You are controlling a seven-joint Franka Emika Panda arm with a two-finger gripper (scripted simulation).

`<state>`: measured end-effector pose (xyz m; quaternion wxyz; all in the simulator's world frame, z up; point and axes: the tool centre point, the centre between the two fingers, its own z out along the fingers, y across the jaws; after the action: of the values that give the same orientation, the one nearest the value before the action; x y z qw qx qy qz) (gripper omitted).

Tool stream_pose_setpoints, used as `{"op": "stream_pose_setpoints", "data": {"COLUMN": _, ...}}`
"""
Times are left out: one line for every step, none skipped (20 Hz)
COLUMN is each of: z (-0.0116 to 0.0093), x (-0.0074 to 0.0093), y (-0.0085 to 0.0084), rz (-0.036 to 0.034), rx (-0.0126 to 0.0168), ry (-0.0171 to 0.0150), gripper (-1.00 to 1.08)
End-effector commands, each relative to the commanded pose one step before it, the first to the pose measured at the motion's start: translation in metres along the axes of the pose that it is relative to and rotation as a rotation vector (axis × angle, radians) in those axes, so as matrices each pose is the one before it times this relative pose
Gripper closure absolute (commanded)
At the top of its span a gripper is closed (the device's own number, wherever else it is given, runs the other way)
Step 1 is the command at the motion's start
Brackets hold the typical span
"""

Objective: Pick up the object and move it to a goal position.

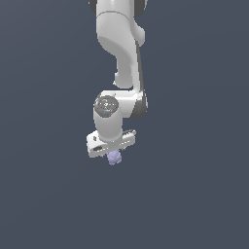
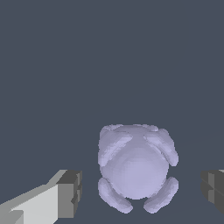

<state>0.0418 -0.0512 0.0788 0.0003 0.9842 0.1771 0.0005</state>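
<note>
The object is a small lumpy pale lavender blob (image 1: 114, 158) that shows just below my white gripper (image 1: 113, 153) in the exterior view. In the wrist view the blob (image 2: 135, 168) is large, round and bumpy, and lies between my two fingers. One dark finger pad (image 2: 70, 193) stands on one side and the other pad (image 2: 214, 190) on the opposite side, each with a clear gap to the blob. The gripper (image 2: 142, 192) is open and touches nothing. In the exterior view the fingers are mostly hidden behind the hand.
A plain dark grey-blue surface (image 1: 194, 194) fills both views. The white arm (image 1: 124, 53) reaches down from the top of the exterior view. No other objects show.
</note>
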Motion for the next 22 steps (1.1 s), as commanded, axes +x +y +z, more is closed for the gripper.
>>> {"op": "stream_pose_setpoints", "data": {"z": 0.01197, "x": -0.00078, "y": -0.00018, "rz": -0.00076, "rx": 0.00064, "ry": -0.00116, "gripper": -0.92}}
{"op": "stream_pose_setpoints", "data": {"z": 0.00592, "x": -0.00006, "y": -0.00034, "rz": -0.00097, "rx": 0.00007, "ry": 0.00012, "gripper": -0.92}}
{"op": "stream_pose_setpoints", "data": {"z": 0.00543, "x": -0.00028, "y": 0.00021, "rz": 0.00000, "rx": 0.00000, "ry": 0.00000, "gripper": -0.92}}
{"op": "stream_pose_setpoints", "data": {"z": 0.00461, "x": -0.00003, "y": -0.00021, "rz": -0.00068, "rx": 0.00005, "ry": 0.00008, "gripper": -0.92}}
{"op": "stream_pose_setpoints", "data": {"z": 0.00387, "x": -0.00013, "y": 0.00019, "rz": 0.00000, "rx": 0.00000, "ry": 0.00000, "gripper": -0.92}}
{"op": "stream_pose_setpoints", "data": {"z": 0.00305, "x": 0.00016, "y": -0.00022, "rz": -0.00068, "rx": 0.00004, "ry": 0.00008, "gripper": -0.92}}
{"op": "stream_pose_setpoints", "data": {"z": 0.00231, "x": 0.00008, "y": 0.00018, "rz": 0.00000, "rx": 0.00000, "ry": 0.00000, "gripper": -0.92}}
{"op": "stream_pose_setpoints", "data": {"z": 0.00153, "x": 0.00020, "y": 0.00019, "rz": 0.00000, "rx": 0.00000, "ry": 0.00000, "gripper": -0.92}}
{"op": "stream_pose_setpoints", "data": {"z": 0.00075, "x": 0.00032, "y": 0.00019, "rz": 0.00000, "rx": 0.00000, "ry": 0.00000, "gripper": -0.92}}
{"op": "stream_pose_setpoints", "data": {"z": 0.00006, "x": 0.00036, "y": 0.00017, "rz": 0.00000, "rx": 0.00000, "ry": 0.00000, "gripper": -0.92}}
{"op": "stream_pose_setpoints", "data": {"z": -0.00011, "x": 0.00015, "y": 0.00006, "rz": 0.00000, "rx": 0.00000, "ry": 0.00000, "gripper": -0.92}}
{"op": "stream_pose_setpoints", "data": {"z": 0.00000, "x": 0.00000, "y": 0.00000, "rz": 0.00000, "rx": 0.00000, "ry": 0.00000, "gripper": 1.08}}
{"op": "stream_pose_setpoints", "data": {"z": 0.00000, "x": 0.00000, "y": 0.00000, "rz": 0.00000, "rx": 0.00000, "ry": 0.00000, "gripper": 1.08}}
{"op": "stream_pose_setpoints", "data": {"z": 0.00000, "x": 0.00000, "y": 0.00000, "rz": 0.00000, "rx": 0.00000, "ry": 0.00000, "gripper": 1.08}}
{"op": "stream_pose_setpoints", "data": {"z": 0.00000, "x": 0.00000, "y": 0.00000, "rz": 0.00000, "rx": 0.00000, "ry": 0.00000, "gripper": 1.08}}
{"op": "stream_pose_setpoints", "data": {"z": 0.00000, "x": 0.00000, "y": 0.00000, "rz": 0.00000, "rx": 0.00000, "ry": 0.00000, "gripper": 1.08}}
{"op": "stream_pose_setpoints", "data": {"z": 0.00000, "x": 0.00000, "y": 0.00000, "rz": 0.00000, "rx": 0.00000, "ry": 0.00000, "gripper": 1.08}}
{"op": "stream_pose_setpoints", "data": {"z": 0.00000, "x": 0.00000, "y": 0.00000, "rz": 0.00000, "rx": 0.00000, "ry": 0.00000, "gripper": 1.08}}
{"op": "stream_pose_setpoints", "data": {"z": 0.00000, "x": 0.00000, "y": 0.00000, "rz": 0.00000, "rx": 0.00000, "ry": 0.00000, "gripper": 1.08}}
{"op": "stream_pose_setpoints", "data": {"z": 0.00000, "x": 0.00000, "y": 0.00000, "rz": 0.00000, "rx": 0.00000, "ry": 0.00000, "gripper": 1.08}}
{"op": "stream_pose_setpoints", "data": {"z": 0.00000, "x": 0.00000, "y": 0.00000, "rz": 0.00000, "rx": 0.00000, "ry": 0.00000, "gripper": 1.08}}
{"op": "stream_pose_setpoints", "data": {"z": -0.00011, "x": -0.00003, "y": 0.00001, "rz": 0.00000, "rx": 0.00000, "ry": 0.00000, "gripper": 1.08}}
